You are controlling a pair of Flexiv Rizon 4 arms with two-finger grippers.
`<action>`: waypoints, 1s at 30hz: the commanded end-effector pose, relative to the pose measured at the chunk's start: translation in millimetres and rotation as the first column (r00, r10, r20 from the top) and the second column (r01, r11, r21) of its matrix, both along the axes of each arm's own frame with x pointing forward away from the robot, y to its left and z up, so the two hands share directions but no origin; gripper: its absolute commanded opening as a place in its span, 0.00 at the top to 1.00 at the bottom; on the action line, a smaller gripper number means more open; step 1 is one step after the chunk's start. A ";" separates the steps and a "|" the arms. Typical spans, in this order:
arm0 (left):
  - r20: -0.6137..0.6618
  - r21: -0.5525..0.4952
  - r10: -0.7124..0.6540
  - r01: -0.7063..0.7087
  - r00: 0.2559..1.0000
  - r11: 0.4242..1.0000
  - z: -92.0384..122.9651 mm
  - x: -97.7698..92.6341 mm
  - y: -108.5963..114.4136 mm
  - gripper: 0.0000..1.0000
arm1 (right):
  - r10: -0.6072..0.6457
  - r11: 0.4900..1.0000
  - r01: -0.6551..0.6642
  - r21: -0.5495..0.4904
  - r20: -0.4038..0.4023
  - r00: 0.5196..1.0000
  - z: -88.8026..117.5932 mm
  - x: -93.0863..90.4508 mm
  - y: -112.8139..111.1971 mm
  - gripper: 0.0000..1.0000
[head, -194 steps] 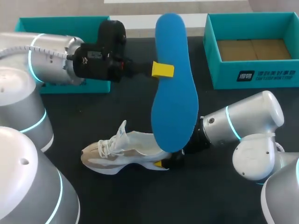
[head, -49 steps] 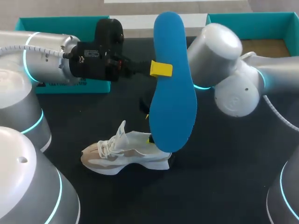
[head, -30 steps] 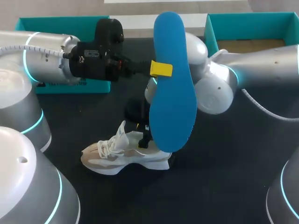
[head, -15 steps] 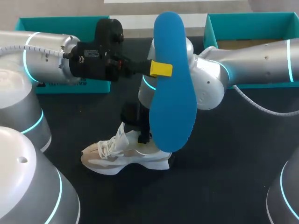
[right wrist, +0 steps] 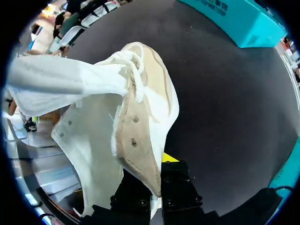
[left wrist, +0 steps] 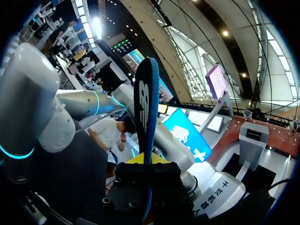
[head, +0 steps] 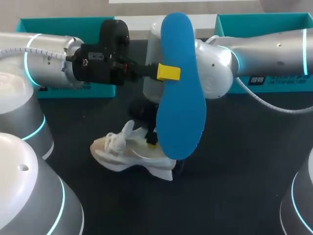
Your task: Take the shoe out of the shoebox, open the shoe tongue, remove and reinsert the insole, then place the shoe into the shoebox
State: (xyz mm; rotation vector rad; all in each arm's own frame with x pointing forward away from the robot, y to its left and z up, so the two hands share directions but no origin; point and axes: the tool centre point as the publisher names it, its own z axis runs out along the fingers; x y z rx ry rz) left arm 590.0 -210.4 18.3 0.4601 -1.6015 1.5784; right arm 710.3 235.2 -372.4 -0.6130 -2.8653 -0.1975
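Head view: left gripper (head: 168, 72) is clamping its yellow tips on the blue insole (head: 181, 98), holding it with its broad face up above the middle of the tabletop (head: 244, 176). The insole's long axis is running from the far edge toward the near edge, its lower end hanging just over the heel end of the white shoe (head: 129, 152). The shoe is sitting near the middle, tipped, toe pointing toward the left edge. The right arm (head: 230, 46) is reaching across from the right, its gripper (head: 152, 139) down at the shoe's opening. The teal shoebox (head: 254, 19) is waiting at the far right corner.

Left wrist view: the fingers are pinching the insole (left wrist: 144, 93), which is showing edge-on ahead of them.

Right wrist view: the right gripper (right wrist: 159, 168) is closing on the rim of the shoe (right wrist: 126, 117) at its opening.

Judging from this, the left arm is nearer for sliding the insole in while the right is steadying the shoe.
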 end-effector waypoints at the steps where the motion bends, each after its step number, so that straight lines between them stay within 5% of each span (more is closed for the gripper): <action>1: 0.000 0.001 0.002 -0.002 1.000 1.000 -0.7 -1.5 0.8 1.00 | -0.358 0.915 0.350 0.200 0.004 0.934 2.2 -6.9 -17.9 1.00; 6: 0.000 0.001 0.002 -0.002 1.000 1.000 -0.7 -1.5 0.8 1.00 | -0.463 0.863 0.454 0.223 -0.011 0.886 2.7 -10.3 -22.9 1.00; 20: 0.000 0.001 0.002 -0.002 1.000 1.000 -0.7 -1.5 0.8 1.00 | -0.452 0.872 0.438 0.219 0.012 0.892 4.4 -10.3 -22.8 1.00; 21: 0.000 0.001 0.002 -0.002 1.000 1.000 -0.7 -1.5 0.8 1.00 | -0.569 0.793 0.554 0.254 -0.020 0.822 5.8 -5.8 -27.5 1.00; 23: 0.000 0.001 0.002 -0.002 1.000 1.000 -0.7 -1.5 0.8 1.00 | -0.666 0.712 0.645 0.278 -0.026 0.746 9.8 -2.5 -30.1 1.00; 30: 0.000 0.001 0.002 -0.002 1.000 1.000 -0.7 -1.5 0.8 1.00 | -0.851 0.477 0.821 0.314 -0.069 0.520 14.8 0.2 -34.0 1.00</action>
